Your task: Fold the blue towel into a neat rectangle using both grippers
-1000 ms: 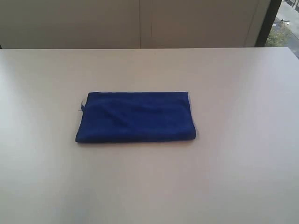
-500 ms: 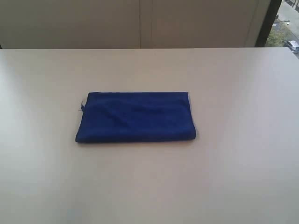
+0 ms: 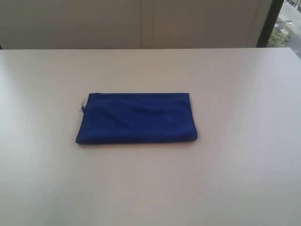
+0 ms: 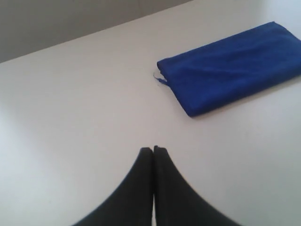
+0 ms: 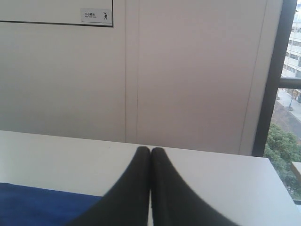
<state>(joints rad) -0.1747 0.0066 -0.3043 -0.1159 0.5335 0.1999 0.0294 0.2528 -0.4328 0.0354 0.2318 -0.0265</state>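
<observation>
The blue towel [image 3: 136,118] lies folded as a flat rectangle in the middle of the white table [image 3: 235,179]. A loose thread sticks out at its left end. Neither arm shows in the exterior view. In the left wrist view my left gripper [image 4: 153,149] is shut and empty, well apart from the blue towel [image 4: 233,66], whose short end with the thread faces it. In the right wrist view my right gripper [image 5: 150,149] is shut and empty, with a strip of the blue towel [image 5: 42,205] beside its fingers.
A pale panelled wall [image 3: 141,23] runs behind the table's far edge. A dark window frame [image 5: 275,80] with trees and buildings outside stands at the right. White tabletop surrounds the towel on every side.
</observation>
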